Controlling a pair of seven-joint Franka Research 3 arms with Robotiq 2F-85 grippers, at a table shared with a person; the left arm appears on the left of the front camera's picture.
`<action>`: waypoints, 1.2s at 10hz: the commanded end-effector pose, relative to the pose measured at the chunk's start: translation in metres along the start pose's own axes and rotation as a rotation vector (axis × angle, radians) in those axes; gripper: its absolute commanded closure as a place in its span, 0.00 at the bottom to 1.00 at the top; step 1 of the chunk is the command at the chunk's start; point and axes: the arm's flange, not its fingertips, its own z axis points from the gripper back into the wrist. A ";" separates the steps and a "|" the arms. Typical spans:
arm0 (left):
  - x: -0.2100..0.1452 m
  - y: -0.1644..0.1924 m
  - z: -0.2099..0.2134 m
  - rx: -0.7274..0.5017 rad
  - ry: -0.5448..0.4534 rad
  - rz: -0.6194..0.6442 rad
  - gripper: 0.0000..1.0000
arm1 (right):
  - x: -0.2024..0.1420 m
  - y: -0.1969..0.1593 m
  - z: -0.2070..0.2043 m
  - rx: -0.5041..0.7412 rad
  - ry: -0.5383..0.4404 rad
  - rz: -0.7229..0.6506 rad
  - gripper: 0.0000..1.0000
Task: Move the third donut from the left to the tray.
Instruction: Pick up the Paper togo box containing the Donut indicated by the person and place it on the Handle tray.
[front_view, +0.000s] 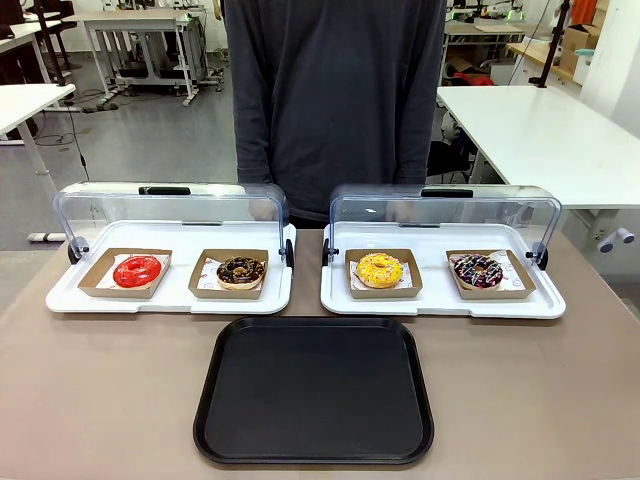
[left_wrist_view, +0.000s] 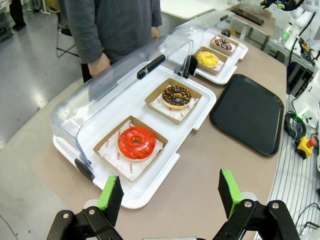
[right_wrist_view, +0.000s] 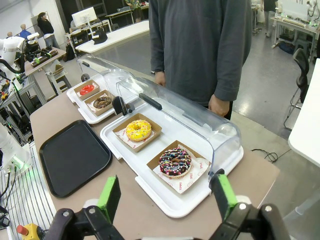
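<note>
The yellow-glazed ring donut (front_view: 379, 269) (left_wrist_view: 207, 58) (right_wrist_view: 137, 129) rests on its square brown cardboard holder in the left half of the right-hand white tray. The black square tray (front_view: 314, 390) (left_wrist_view: 248, 111) (right_wrist_view: 74, 155) lies bare on the table in front of the two white trays. My left gripper (left_wrist_view: 170, 192) hangs open above the table's left end, nearest the red donut. Over the right end, near the sprinkled chocolate donut, my right gripper (right_wrist_view: 167, 197) is open too. Neither holds anything.
Two white trays (front_view: 170, 297) (front_view: 443, 301) stand side by side with clear domed lids swung back. They also carry a red donut (front_view: 137, 270), a chocolate donut (front_view: 241, 271) and a sprinkled chocolate donut (front_view: 478, 270). A person (front_view: 335, 95) stands at the far edge.
</note>
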 end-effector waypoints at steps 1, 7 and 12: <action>0.001 -0.001 0.001 0.000 -0.001 0.000 0.00 | 0.002 -0.001 -0.001 -0.001 -0.009 0.011 0.00; 0.001 -0.001 0.001 0.000 -0.001 0.000 0.00 | 0.002 -0.001 -0.001 -0.001 -0.009 0.011 0.00; 0.001 -0.001 0.001 0.000 -0.001 0.000 0.00 | 0.002 -0.001 -0.001 -0.001 -0.009 0.011 0.00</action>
